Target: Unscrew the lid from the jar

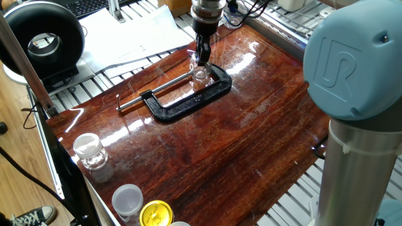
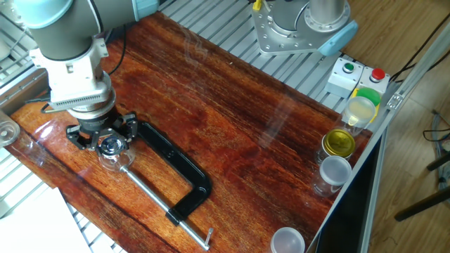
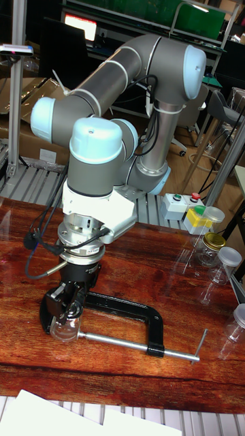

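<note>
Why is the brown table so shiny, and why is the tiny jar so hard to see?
In one fixed view, light glares white off the glossy table right by the gripper, so the clear jar nearly vanishes. In the other fixed view, the jar is see-through, showing wood behind it. In the tall fixed view, it stands out more against the black clamp.

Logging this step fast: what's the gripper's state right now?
Gripper: closed around the lid on top of the jar, which sits in the black C-clamp.
</note>
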`<state>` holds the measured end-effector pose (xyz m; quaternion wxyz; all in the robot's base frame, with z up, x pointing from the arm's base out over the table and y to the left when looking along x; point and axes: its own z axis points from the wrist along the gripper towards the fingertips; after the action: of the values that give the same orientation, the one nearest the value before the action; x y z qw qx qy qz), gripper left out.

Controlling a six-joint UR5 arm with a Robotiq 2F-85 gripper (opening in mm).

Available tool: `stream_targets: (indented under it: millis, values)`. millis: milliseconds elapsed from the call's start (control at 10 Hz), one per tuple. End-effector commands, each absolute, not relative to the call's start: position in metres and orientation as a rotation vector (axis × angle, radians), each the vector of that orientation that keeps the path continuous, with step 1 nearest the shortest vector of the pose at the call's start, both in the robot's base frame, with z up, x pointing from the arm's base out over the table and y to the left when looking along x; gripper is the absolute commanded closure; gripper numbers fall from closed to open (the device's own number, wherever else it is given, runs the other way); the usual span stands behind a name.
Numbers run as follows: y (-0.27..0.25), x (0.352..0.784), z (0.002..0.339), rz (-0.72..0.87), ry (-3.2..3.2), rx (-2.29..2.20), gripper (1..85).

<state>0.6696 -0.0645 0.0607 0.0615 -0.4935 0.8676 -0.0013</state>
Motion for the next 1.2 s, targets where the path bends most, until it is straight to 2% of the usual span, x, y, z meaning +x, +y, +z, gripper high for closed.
stream_targets:
  millis: [0, 100, 500, 800, 1100]
  values:
    - [-0.062, 0.675, 0.06, 0.005, 2.549, -1.561, 36.7]
    - [-0.071, 0.672, 0.061, -0.022, 2.552, -1.599, 29.0]
    - [-0.071, 0.662, 0.055, 0.001, 2.645, -1.527, 17.3]
    - [-0.06, 0.639, 0.057, 0.14, 2.879, -1.19, 17.3]
    - [-0.076, 0.647, 0.066, 0.114, 2.966, -0.997, 17.3]
